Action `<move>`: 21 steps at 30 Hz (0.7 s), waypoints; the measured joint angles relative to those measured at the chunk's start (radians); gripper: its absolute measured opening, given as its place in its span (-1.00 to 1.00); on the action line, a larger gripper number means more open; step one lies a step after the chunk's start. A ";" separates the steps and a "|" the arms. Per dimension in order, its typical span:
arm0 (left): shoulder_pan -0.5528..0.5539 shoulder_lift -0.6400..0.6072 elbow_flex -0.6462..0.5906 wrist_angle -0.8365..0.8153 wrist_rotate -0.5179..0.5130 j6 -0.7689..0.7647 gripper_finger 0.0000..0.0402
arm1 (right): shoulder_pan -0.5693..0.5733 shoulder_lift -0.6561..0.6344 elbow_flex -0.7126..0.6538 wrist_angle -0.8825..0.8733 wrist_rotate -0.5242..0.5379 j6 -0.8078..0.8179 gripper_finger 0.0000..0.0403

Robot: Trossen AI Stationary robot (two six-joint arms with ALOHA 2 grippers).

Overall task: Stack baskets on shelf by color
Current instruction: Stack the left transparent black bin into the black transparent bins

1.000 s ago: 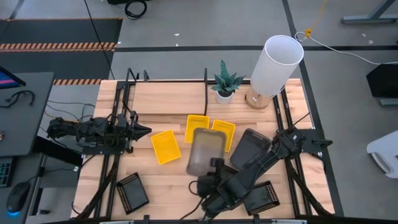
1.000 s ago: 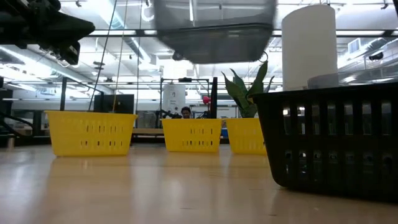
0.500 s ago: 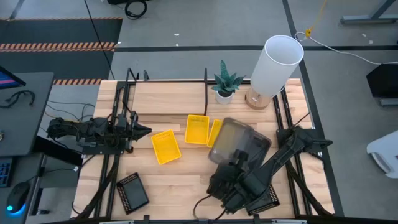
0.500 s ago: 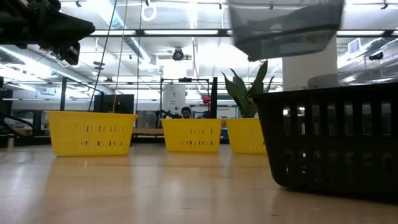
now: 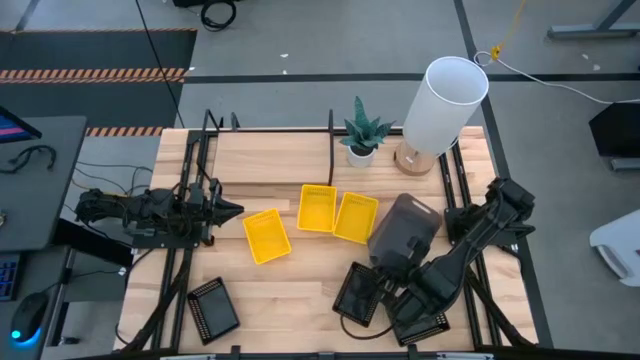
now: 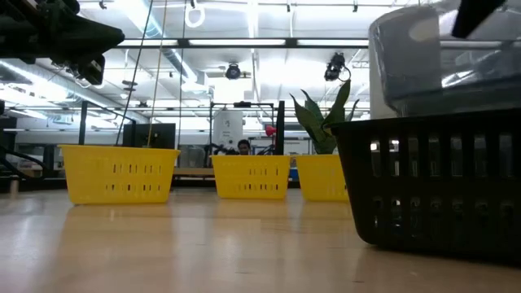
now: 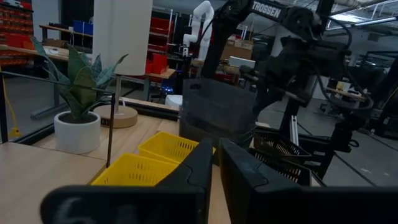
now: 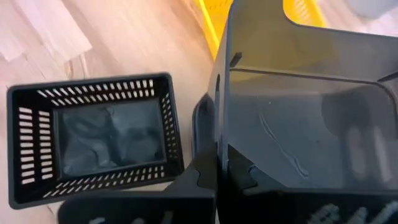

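Note:
My right gripper (image 8: 217,177) is shut on a dark grey see-through basket (image 5: 405,230), held in the air at the table's right half, beside the yellow baskets. Three yellow baskets (image 5: 266,236), (image 5: 317,207), (image 5: 356,217) stand on their bottoms mid-table. Black perforated baskets stand near the front edge: one at the left (image 5: 213,307), one beside my right arm (image 8: 93,140), one under the arm (image 5: 422,322). The shelf (image 5: 270,160) runs along the table's far edge, left of the plant. My left gripper (image 7: 216,165) hovers shut at the left side, holding nothing. My right gripper pinches one side wall of the grey basket at its rim (image 8: 221,134), one finger inside the basket and one outside. The fingers come slanting down from the table's near side. The basket is lifted clear of the table, open side up and tilted.
A small potted plant (image 5: 360,132) and a tall white lamp (image 5: 445,105) stand at the table's far edge. Black metal frame rails run down both sides of the table. Bare wood lies between the yellow baskets and the front edge.
My right gripper has swung toward the table's right edge with the grey basket, rolling its wrist on the way. The basket has turned about and gone from the table's middle to the right of the yellow baskets. The black basket beside the arm now shows.

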 joint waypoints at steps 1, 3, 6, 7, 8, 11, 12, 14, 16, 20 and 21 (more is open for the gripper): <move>0.000 0.000 0.000 0.000 0.000 0.000 -0.81 | 0.000 -0.001 -0.014 0.018 -0.004 0.002 -0.99; 0.000 0.000 0.000 0.000 0.000 0.000 -0.80 | 0.000 -0.002 -0.036 0.047 -0.025 0.002 -0.99; 0.000 0.000 0.000 0.000 0.000 0.000 -0.80 | 0.000 -0.002 -0.056 0.078 -0.051 0.002 -0.99; 0.000 0.000 0.000 0.000 0.000 0.000 -0.81 | 0.000 -0.002 -0.058 0.088 -0.057 0.002 -0.99; 0.000 0.000 0.000 0.000 0.000 0.000 -0.82 | 0.000 -0.002 -0.058 0.093 -0.065 0.002 -0.99; 0.000 0.000 0.000 0.000 0.000 0.000 -0.84 | 0.000 -0.002 -0.059 0.092 -0.084 -0.003 -0.99; 0.000 0.000 0.000 0.000 0.000 0.000 -0.84 | 0.000 -0.002 -0.059 0.096 -0.085 -0.004 -0.99; 0.000 0.000 0.000 0.000 0.000 0.000 -0.85 | 0.000 -0.002 -0.059 0.100 -0.091 -0.004 -0.99; 0.000 0.000 0.000 0.000 0.000 0.000 -0.85 | 0.000 -0.001 -0.059 0.100 -0.092 -0.003 -0.97; 0.000 0.000 0.000 0.000 0.000 0.000 -0.83 | 0.000 -0.001 -0.059 0.102 -0.098 0.000 -0.91; 0.000 0.000 0.000 0.000 0.000 0.000 -0.82 | 0.000 -0.001 -0.059 0.102 -0.102 0.000 -0.89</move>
